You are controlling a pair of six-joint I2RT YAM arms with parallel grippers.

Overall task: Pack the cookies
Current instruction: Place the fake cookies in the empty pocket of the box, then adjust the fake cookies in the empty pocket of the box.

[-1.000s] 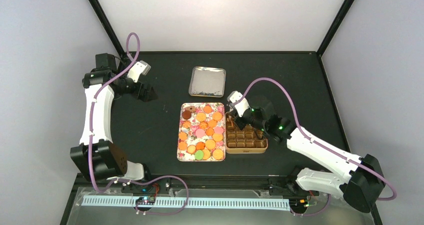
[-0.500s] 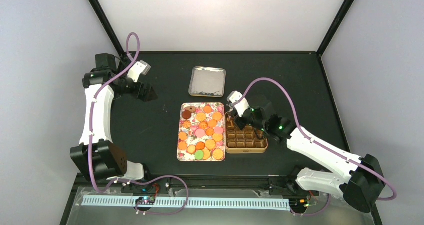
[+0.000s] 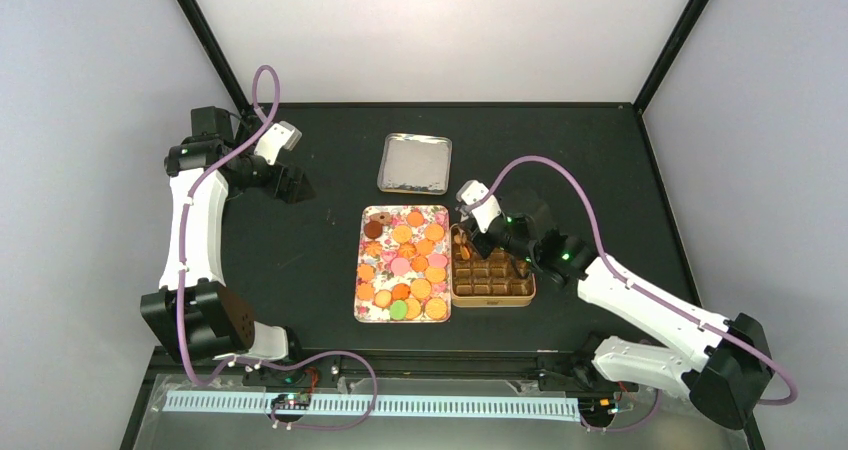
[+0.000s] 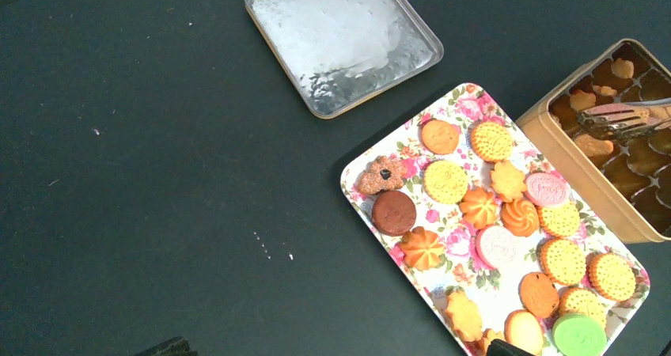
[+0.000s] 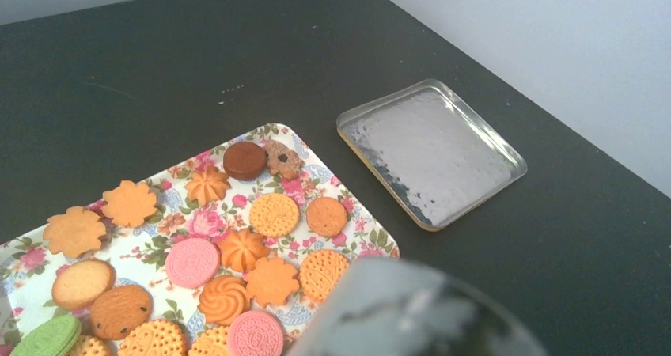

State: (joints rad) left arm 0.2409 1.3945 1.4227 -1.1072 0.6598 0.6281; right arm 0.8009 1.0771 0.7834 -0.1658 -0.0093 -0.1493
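Cookies [image 4: 445, 180] fill the floral tray [image 4: 475, 103] beside the gold tin [image 4: 566, 164]. Right gripper [image 3: 465, 233] hovers over the tin's far corner, jaws unreadable; left gripper [image 3: 298, 187] hangs well apart, jaws spread.

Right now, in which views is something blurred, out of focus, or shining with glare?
Right wrist view: a blurred grey shape close to the lens fills the bottom edge, out of focus, while the cookies are sharp. Left wrist view: the shiny metal lid shows white glare. Top external view: even light, sharp, only soft shadows.

place: robot lab booth | evidence: black table [image 3: 300, 260], plain white walls [image 3: 440, 30], black frame [image 3: 678, 38]
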